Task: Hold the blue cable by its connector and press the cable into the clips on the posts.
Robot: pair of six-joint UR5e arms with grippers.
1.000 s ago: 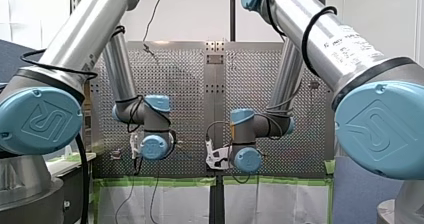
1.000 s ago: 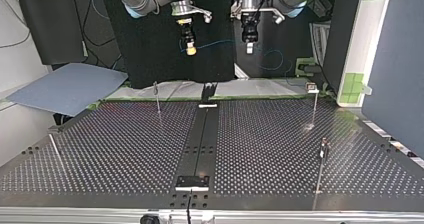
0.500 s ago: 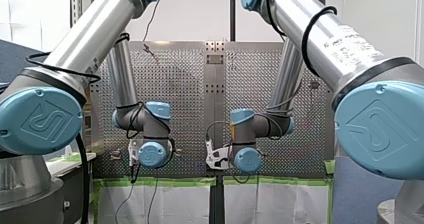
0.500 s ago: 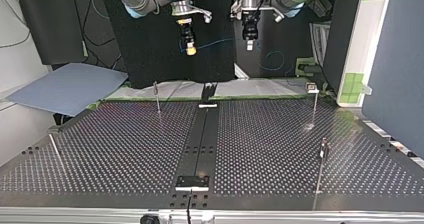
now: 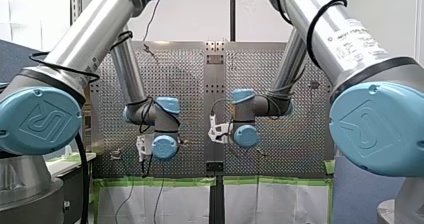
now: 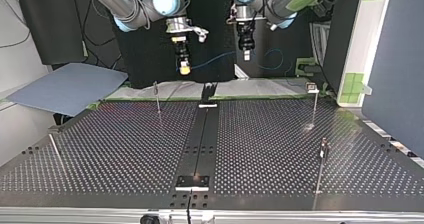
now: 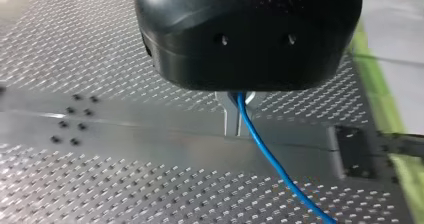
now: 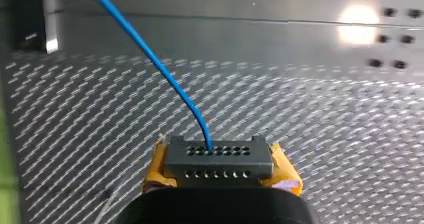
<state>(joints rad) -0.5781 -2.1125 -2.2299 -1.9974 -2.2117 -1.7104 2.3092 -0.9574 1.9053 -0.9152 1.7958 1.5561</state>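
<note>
**As both claws grip, the blue cable (image 8: pixel 150 55) spans between them**

Where the right claw (image 8: pixel 218 165) presses its yellow pads (image 8: pixel 156 166) on the grey connector (image 8: pixel 218 154), the cable leaves it over the perforated surface (image 8: pixel 325 124). In the top view it runs toward 2 o'clock from that claw to the left claw (image 6: pixel 246 56), whose metal fingers (image 7: pixel 231 119) pinch it. Thin posts (image 6: pixel 158 98) stand toward 6 o'clock, well apart from the cable.

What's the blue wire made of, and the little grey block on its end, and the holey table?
The blue cable looks like wire in a smooth plastic coat: it curves softly. The grey connector seems matte moulded plastic, with neat rows of holes. The table looks like shiny metal: it mirrors a lamp.
</note>
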